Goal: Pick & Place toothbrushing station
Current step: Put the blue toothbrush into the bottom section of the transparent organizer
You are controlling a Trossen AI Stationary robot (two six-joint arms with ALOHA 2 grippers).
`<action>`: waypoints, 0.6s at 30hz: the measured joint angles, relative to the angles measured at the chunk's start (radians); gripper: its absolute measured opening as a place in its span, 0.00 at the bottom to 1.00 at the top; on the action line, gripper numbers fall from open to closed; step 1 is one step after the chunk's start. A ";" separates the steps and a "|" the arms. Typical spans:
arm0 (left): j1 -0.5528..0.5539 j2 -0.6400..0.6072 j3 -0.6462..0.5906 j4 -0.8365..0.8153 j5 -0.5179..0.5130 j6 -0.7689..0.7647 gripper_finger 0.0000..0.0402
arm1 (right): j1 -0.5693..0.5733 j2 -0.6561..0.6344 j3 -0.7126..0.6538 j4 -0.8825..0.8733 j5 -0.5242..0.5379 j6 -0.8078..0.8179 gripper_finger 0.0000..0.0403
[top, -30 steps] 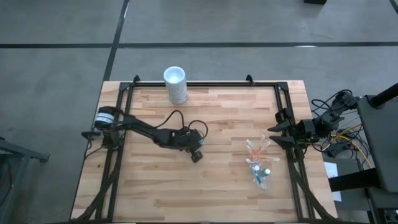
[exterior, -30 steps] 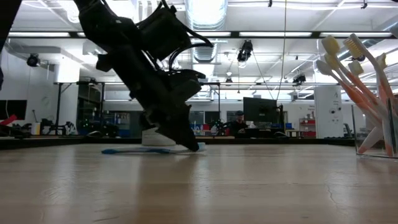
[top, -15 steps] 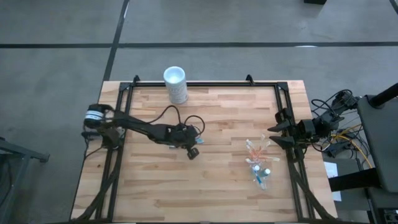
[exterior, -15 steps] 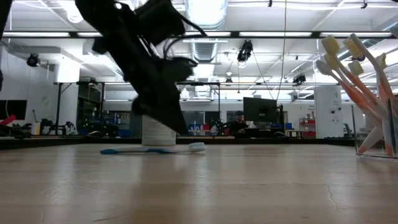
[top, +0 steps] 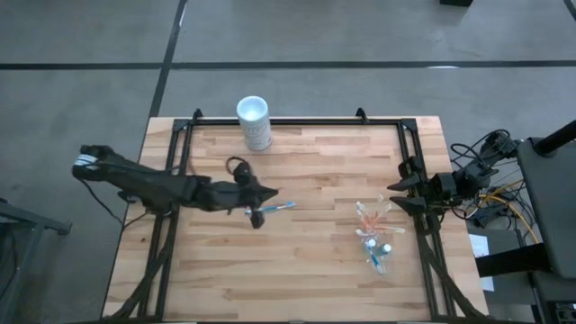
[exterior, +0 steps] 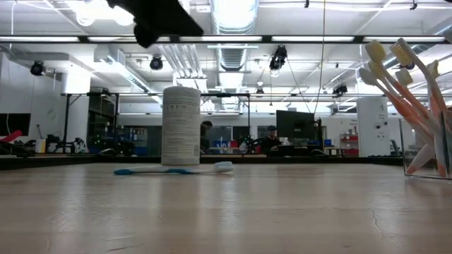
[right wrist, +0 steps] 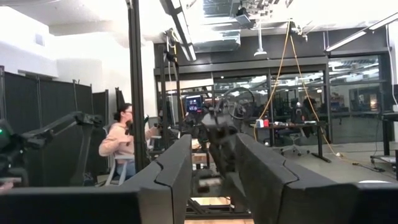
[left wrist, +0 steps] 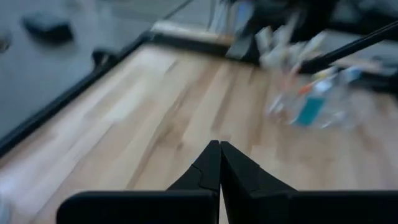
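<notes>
The toothbrushing station's clear cup (top: 373, 236) stands near the table's right edge with orange-and-white and blue-and-white toothbrushes in it; in the low view this cup (exterior: 426, 152) is at the far right. One blue-and-white toothbrush (top: 271, 208) lies flat on the wood at mid-table and shows again as a flat blue-and-white toothbrush (exterior: 174, 170) in the low view. My left gripper (top: 270, 193) hangs shut above it, touching nothing; in its wrist view the left gripper (left wrist: 219, 149) points toward the blurred cup (left wrist: 305, 99). My right gripper (top: 394, 199) waits open at the right edge, aimed up into the room.
A taller opaque white cup (top: 254, 121) stands at the far edge, left of centre. A black frame rail (top: 297, 121) runs round the table. Bare wood lies between the loose toothbrush and the clear cup. A person sits in the room beyond.
My left gripper has risen from the lying toothbrush's head end and drawn back toward the table's left edge, tipping up toward level, still shut. The toothbrush has stayed flat where it was.
</notes>
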State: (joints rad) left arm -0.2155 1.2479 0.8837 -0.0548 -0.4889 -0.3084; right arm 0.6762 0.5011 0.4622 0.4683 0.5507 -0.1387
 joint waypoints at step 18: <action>-0.067 -0.448 -0.589 0.519 0.193 0.136 0.02 | 0.000 0.000 0.000 0.000 0.000 0.000 0.29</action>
State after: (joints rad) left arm -0.2829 0.7997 0.2949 0.4637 -0.2959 -0.1726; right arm 0.6762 0.5011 0.4622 0.4682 0.5507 -0.1387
